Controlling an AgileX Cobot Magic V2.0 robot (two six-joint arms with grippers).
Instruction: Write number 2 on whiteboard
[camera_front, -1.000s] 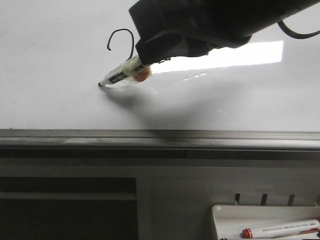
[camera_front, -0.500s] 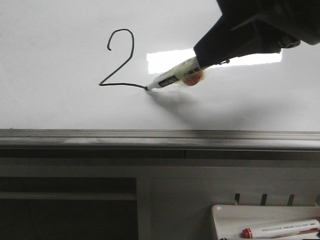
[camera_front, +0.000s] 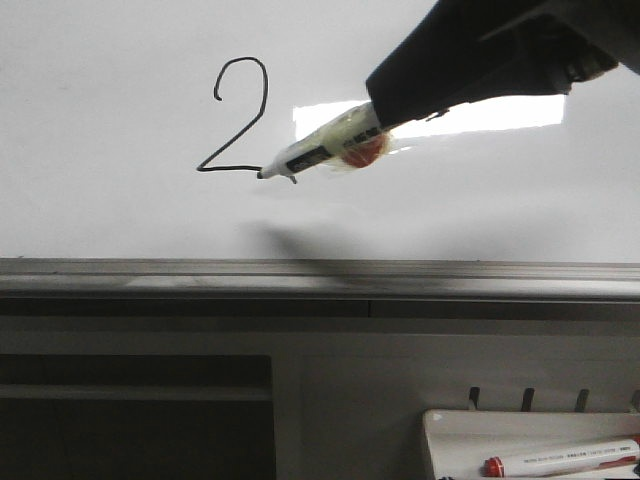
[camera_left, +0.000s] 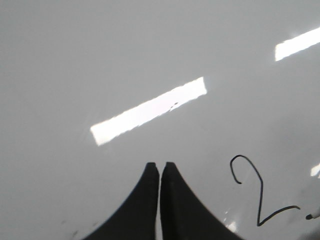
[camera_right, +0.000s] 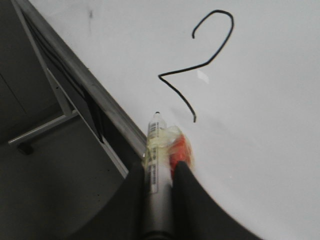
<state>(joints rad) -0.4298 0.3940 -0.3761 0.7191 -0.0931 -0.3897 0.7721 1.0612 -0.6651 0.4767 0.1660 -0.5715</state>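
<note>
A black hand-drawn number 2 (camera_front: 237, 115) stands on the glossy whiteboard (camera_front: 100, 150); it also shows in the left wrist view (camera_left: 257, 192) and the right wrist view (camera_right: 200, 65). My right gripper (camera_front: 375, 125) is shut on a white marker (camera_front: 310, 152) wrapped in yellowish tape with an orange piece. The marker tip hangs in front of the end of the 2's base line, off the board. The right wrist view shows the marker (camera_right: 157, 165) between the closed fingers. My left gripper (camera_left: 160, 167) is shut and empty, facing the whiteboard (camera_left: 100, 65).
A grey metal ledge (camera_front: 320, 275) runs along the board's lower edge. A small white tray (camera_front: 450, 440) at the lower right holds a red-capped marker (camera_front: 560, 460). A bright rectangular glare (camera_front: 500, 112) lies on the board.
The base line of the 2 was drawn from left to right. The marker has since lifted off the board and shifted back left; its shadow dropped lower.
</note>
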